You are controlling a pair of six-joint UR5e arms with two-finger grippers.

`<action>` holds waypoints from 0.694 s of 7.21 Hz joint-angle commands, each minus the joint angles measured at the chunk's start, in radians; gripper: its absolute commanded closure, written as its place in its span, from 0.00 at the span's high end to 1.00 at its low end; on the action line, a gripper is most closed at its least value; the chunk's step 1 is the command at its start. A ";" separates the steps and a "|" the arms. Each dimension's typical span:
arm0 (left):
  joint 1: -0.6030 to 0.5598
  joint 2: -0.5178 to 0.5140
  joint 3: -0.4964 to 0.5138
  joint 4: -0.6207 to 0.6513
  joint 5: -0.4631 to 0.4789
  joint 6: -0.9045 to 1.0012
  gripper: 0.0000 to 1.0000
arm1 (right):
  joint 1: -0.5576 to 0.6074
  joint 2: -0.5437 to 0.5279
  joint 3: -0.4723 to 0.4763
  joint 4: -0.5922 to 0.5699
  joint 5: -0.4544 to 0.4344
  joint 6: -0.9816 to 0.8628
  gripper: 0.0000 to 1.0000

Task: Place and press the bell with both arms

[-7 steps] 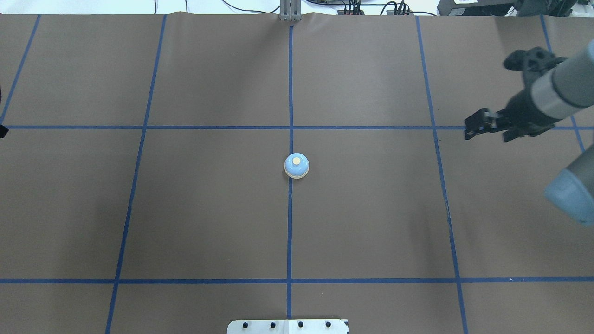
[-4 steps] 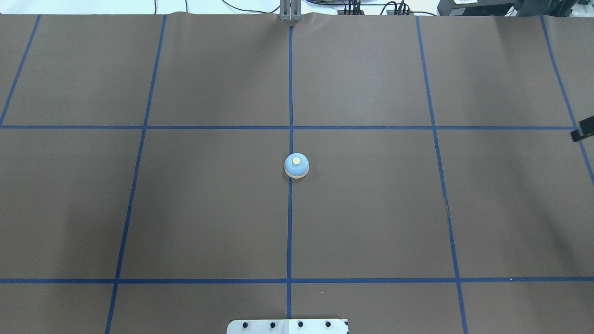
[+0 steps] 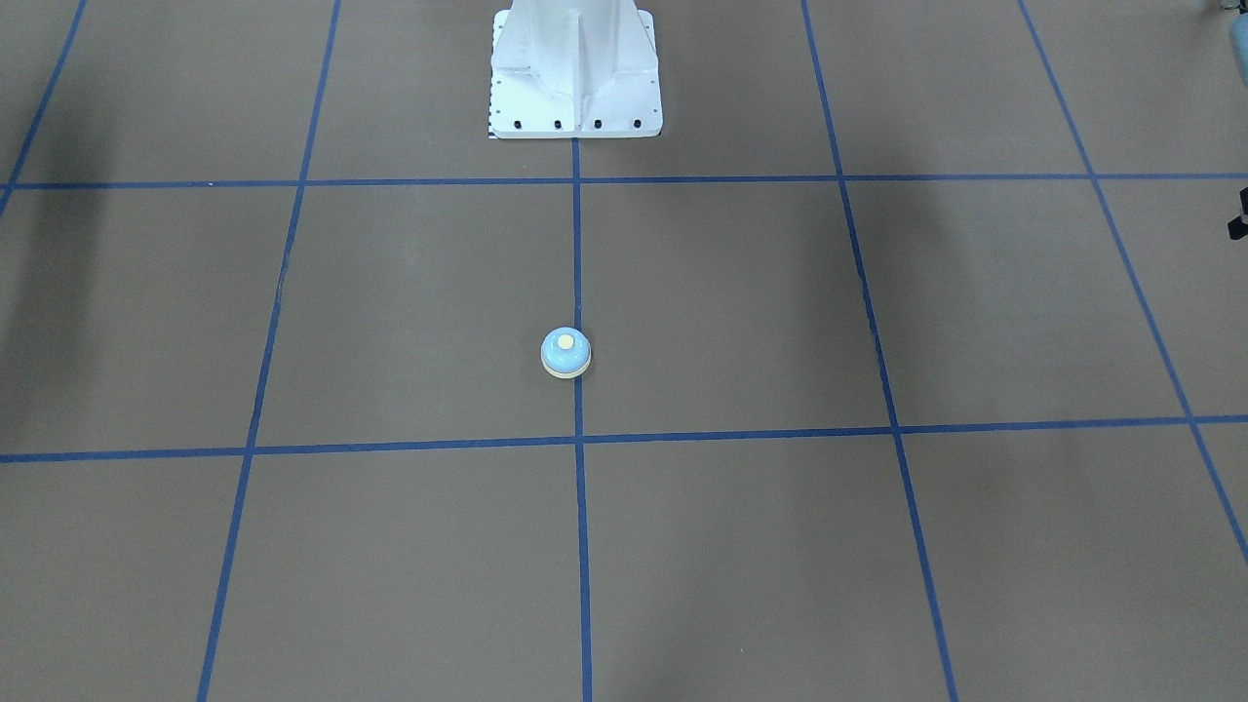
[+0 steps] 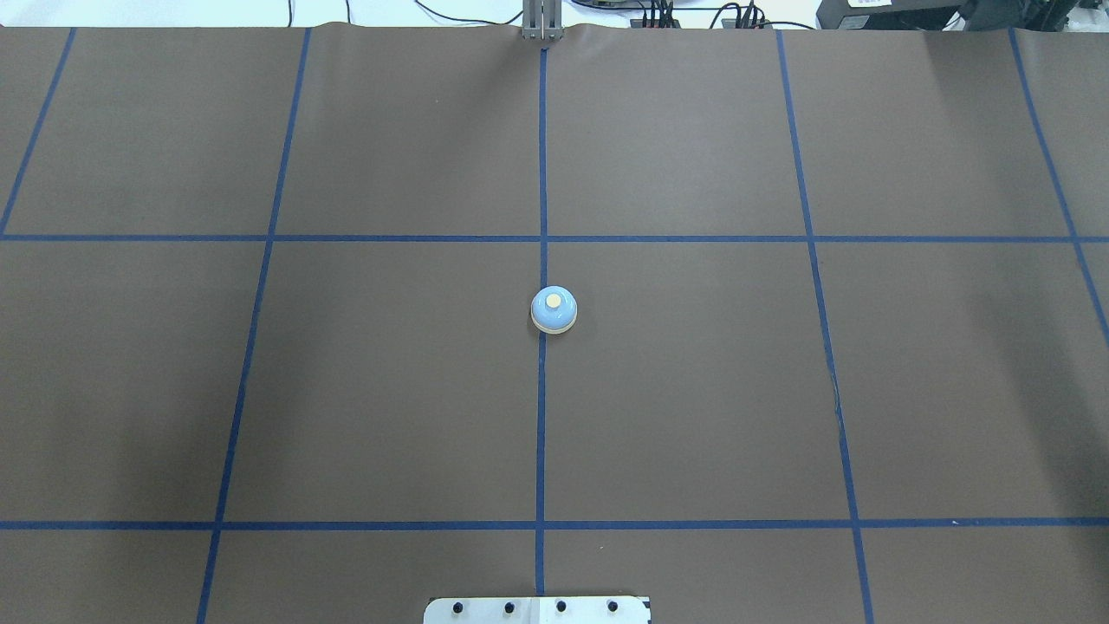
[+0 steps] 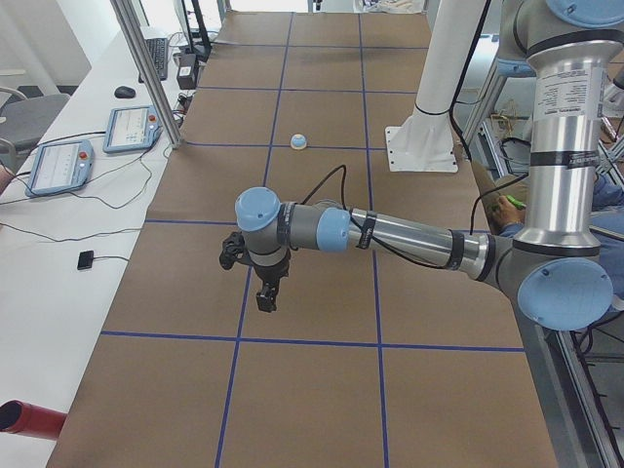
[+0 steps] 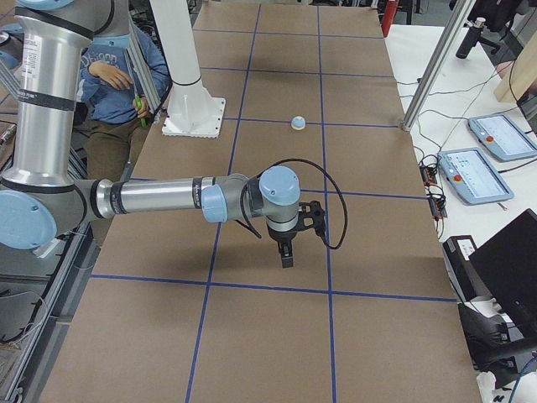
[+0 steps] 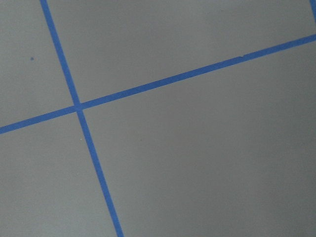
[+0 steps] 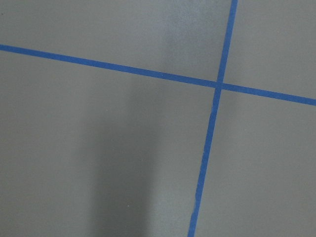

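The small light-blue bell (image 4: 554, 309) with its cream button stands alone on the centre tape line, and it also shows in the front view (image 3: 565, 352) and far off in both side views (image 5: 299, 142) (image 6: 299, 123). Both arms are far from it, at opposite table ends. The left gripper (image 5: 267, 298) points down over the brown mat; only a black sliver of it (image 3: 1239, 216) shows in the front view. The right gripper (image 6: 286, 257) also points down over the mat. I cannot tell whether either is open or shut. Both wrist views show only mat and blue tape.
The white bolted pedestal (image 3: 575, 68) stands at the robot's side of the table, its plate at the overhead view's bottom edge (image 4: 537, 609). Teach pendants (image 5: 132, 127) (image 6: 491, 172) lie on the white side bench. A seated person (image 6: 117, 75) is behind the pedestal.
The right arm and gripper have withdrawn rightward out of the overhead view. A black sliver at that view's left edge has gone too. The bell has not moved.
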 commanded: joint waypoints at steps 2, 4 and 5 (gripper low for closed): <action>-0.035 0.013 0.035 -0.004 -0.002 -0.003 0.99 | 0.006 -0.002 -0.008 -0.013 0.011 -0.005 1.00; -0.035 0.011 0.030 -0.004 -0.005 -0.009 1.00 | 0.005 0.031 -0.037 -0.014 -0.050 -0.003 1.00; -0.044 0.013 0.013 -0.003 -0.007 -0.009 1.00 | 0.006 0.059 -0.043 -0.052 -0.047 -0.003 1.00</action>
